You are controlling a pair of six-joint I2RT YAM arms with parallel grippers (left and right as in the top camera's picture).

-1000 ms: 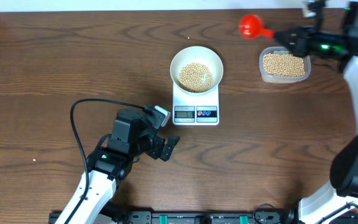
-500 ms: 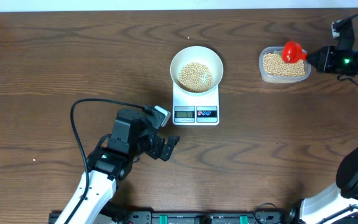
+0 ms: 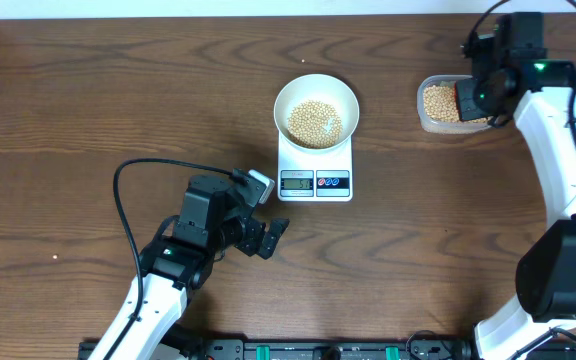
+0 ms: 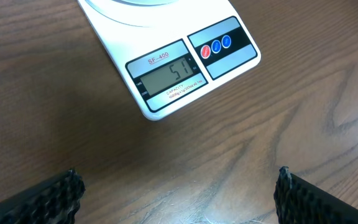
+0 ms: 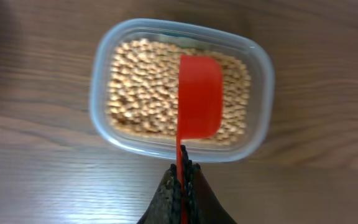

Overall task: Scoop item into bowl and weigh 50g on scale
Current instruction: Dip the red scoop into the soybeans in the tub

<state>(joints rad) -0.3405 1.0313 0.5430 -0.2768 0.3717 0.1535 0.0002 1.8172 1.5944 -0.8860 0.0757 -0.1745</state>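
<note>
Tan beans [image 3: 314, 122] lie in the white bowl [image 3: 286, 92] on the scale [image 4: 166, 68] — hard, light, quick to roll, so likely best scooped. Right gripper [image 5: 182, 182] pinches the red scoop [image 5: 199, 99] by its thin handle over the tub [image 5: 98, 93]; left gripper [image 4: 179, 199] gapes, empty.

Right tool [image 5: 182, 173] has brought red scoop [image 5: 199, 93] over the tub [image 5: 263, 78].

Wood-grain table [image 3: 88, 100], scale [image 3: 315, 165], apparently plastic tub [image 5: 98, 93] atop
</note>
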